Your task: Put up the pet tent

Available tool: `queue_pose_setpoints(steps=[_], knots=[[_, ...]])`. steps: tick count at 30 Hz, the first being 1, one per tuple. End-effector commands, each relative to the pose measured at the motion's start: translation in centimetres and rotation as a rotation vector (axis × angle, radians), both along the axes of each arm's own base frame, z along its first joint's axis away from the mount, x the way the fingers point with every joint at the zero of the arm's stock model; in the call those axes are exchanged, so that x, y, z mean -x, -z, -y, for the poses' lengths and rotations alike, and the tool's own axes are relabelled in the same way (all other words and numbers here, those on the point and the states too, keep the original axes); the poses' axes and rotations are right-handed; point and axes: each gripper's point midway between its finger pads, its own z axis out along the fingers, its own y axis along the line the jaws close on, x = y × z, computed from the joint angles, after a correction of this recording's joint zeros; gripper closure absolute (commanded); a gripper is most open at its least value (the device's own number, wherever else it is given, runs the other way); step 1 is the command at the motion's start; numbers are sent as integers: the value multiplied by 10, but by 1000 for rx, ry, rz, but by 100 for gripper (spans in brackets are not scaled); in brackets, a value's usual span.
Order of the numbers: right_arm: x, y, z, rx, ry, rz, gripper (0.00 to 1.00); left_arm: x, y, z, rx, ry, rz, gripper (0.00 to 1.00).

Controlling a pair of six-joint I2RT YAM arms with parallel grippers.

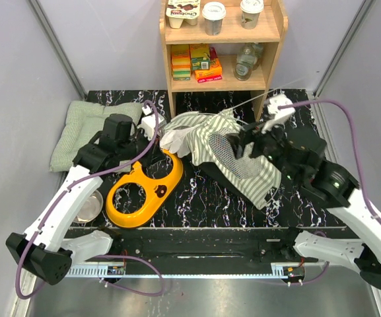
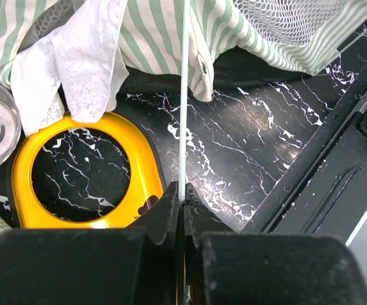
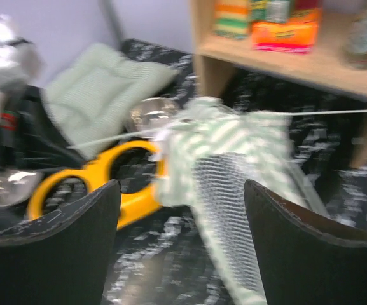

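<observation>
**Clearances.** We find open bench (image 1: 200, 198) between the yellow holder (image 1: 144, 191) and the tent (image 1: 233, 155). The tent's heap blocks the middle; the shelf (image 1: 223, 86) closes the rear, the cushion (image 1: 88, 129) the far-left corner. A thin pole (image 2: 182, 114) runs from the left claw (image 2: 182, 192) to the tent.

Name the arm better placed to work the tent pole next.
Left. The left pincer is shut on the thin white pole that runs up into the pet tent. The right pincer is open near the mesh, holding nothing, so it would first need a grip.
</observation>
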Motion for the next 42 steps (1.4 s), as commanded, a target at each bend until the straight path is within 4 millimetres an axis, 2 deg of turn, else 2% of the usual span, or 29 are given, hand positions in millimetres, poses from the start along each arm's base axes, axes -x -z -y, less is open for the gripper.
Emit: queue_pose_setpoints(steps=[1, 2, 4, 8, 9, 10, 15, 19, 21, 25, 30, 31, 32, 34, 37, 40, 42], knots=[[7, 4, -90, -277, -261, -188, 18, -17, -23, 11, 31, -35, 92, 100], [5, 12, -101, -333, -269, -225, 19, -16, -25, 12, 32, -33, 97, 100], [-1, 14, -120, -464, -282, -263, 20, -17, -27, 14, 36, -33, 104, 100], [-17, 30, -135, -606, -232, -330, 22, -16, -27, 15, 38, -29, 107, 100], [-20, 26, -140, -663, -238, -325, 23, -16, -28, 15, 41, -26, 107, 100], [-24, 31, -145, -689, -233, -346, 25, -15, -28, 16, 43, -22, 105, 100], [-43, 49, -171, -773, -209, -429, 27, -13, -28, 18, 48, -15, 105, 100], [-50, 69, -193, -779, -225, -508, 29, -11, -31, 17, 52, -11, 114, 100], [-52, 76, -198, -780, -227, -534, 32, -10, -32, 17, 56, -8, 117, 100], [-53, 77, -202, -801, -234, -540, 47, -8, -30, 19, 57, 4, 114, 100], [-56, 75, -197, -851, -238, -563, 83, -10, -28, 20, 48, 13, 115, 100], [-55, 76, -195, -862, -248, -584, 95, -10, -29, 20, 47, 16, 121, 94], [-58, 79, -190, -882, -240, -600, 99, -9, -30, 20, 47, 20, 125, 81], [-68, 82, -175, -934, -215, -620, 100, -6, -34, 21, 48, 44, 133, 64], [-71, 88, -160, -978, -200, -638, 100, -2, -45, 18, 39, 70, 166, 43], [-68, 78, -154, -980, -211, -613, 100, -5, -65, 7, 23, 61, 246, 30], [-65, 68, -150, -983, -228, -599, 100, -15, -76, -7, 20, 15, 312, 24]])
